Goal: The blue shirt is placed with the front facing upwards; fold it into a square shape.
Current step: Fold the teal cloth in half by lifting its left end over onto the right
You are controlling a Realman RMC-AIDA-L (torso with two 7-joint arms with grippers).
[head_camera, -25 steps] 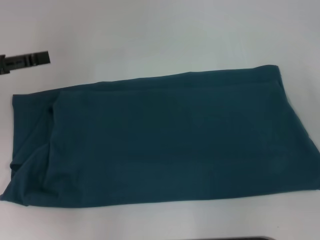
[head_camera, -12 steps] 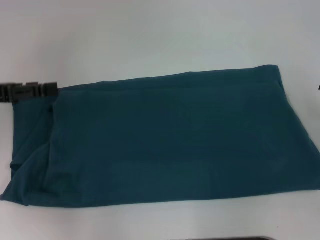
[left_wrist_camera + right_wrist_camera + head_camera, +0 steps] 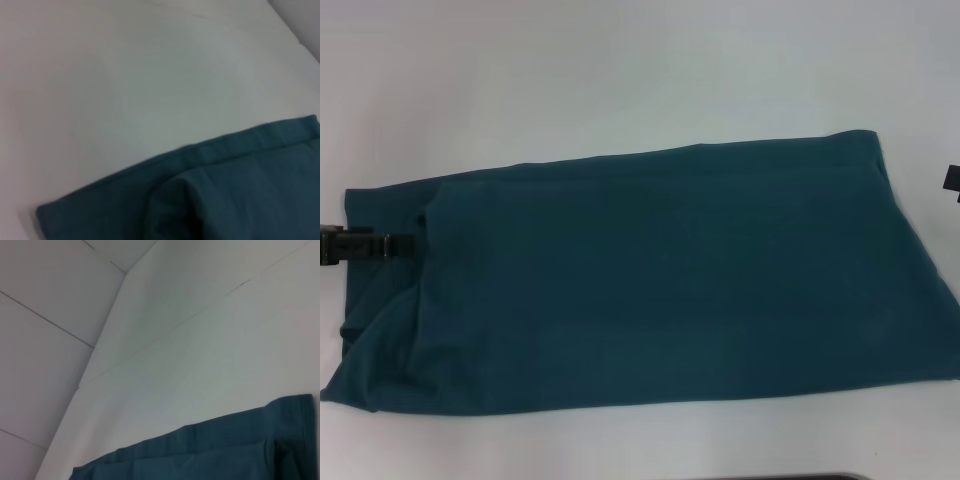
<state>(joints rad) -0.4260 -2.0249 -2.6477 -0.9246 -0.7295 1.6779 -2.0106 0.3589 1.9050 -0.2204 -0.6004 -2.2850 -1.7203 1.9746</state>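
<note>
The blue shirt (image 3: 660,280) lies flat on the white table (image 3: 620,80) as a long folded band running left to right, with no print showing. Its left end is doubled over in loose folds (image 3: 385,330). My left gripper (image 3: 406,243) reaches in from the left edge, low over the shirt's left end. Only a dark sliver of my right gripper (image 3: 953,180) shows at the right edge, just beyond the shirt's far right corner. The left wrist view shows a folded corner of the shirt (image 3: 210,195). The right wrist view shows the shirt's hemmed edge (image 3: 225,445).
White table top surrounds the shirt on the far side (image 3: 640,70) and along the near edge (image 3: 620,440). A dark strip (image 3: 780,477) shows at the bottom of the head view. A pale wall (image 3: 45,340) rises behind the table in the right wrist view.
My left gripper has moved from the bare table beyond the shirt's far left corner toward me, and now sits over the shirt's left end. A sliver of the right gripper has come into view.
</note>
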